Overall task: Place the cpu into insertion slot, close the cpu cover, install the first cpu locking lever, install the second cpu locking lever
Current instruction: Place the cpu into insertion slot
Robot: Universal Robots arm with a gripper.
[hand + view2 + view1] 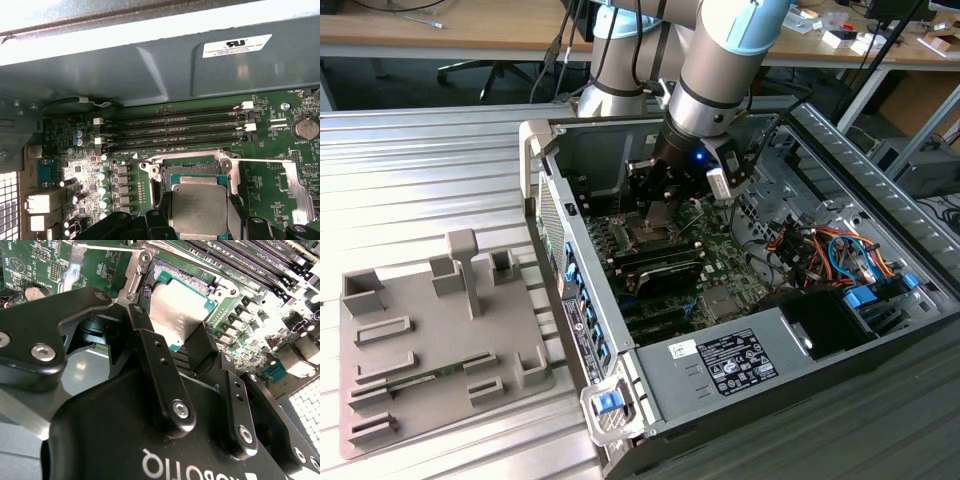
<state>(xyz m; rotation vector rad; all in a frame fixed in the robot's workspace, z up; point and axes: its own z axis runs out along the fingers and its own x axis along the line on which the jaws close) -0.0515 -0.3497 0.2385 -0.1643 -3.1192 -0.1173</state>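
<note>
The cpu (200, 207) shows its silvery face with a green rim, lying level over the insertion slot (192, 169) on the green board. My gripper (199, 216) is shut on it, one black finger (164, 212) against each of two opposite edges. In the second wrist view the cpu (180, 305) sits between the fingers (150, 350), just above the insertion slot (167, 267). Whether the chip rests fully in the socket is hidden. The cpu cover (296, 192) stands swung open beside the socket, with a thin lever (260, 161) raised. In the exterior view my gripper (655, 222) is down inside the computer case.
Long black memory slots (175, 132) run just beyond the socket, with the grey case wall (150, 65) behind them. Capacitors (102, 187) stand beside the socket. A power supply (730, 360) and coloured cables (825, 250) fill the case's near end. A grey fixture tray (440, 340) lies outside.
</note>
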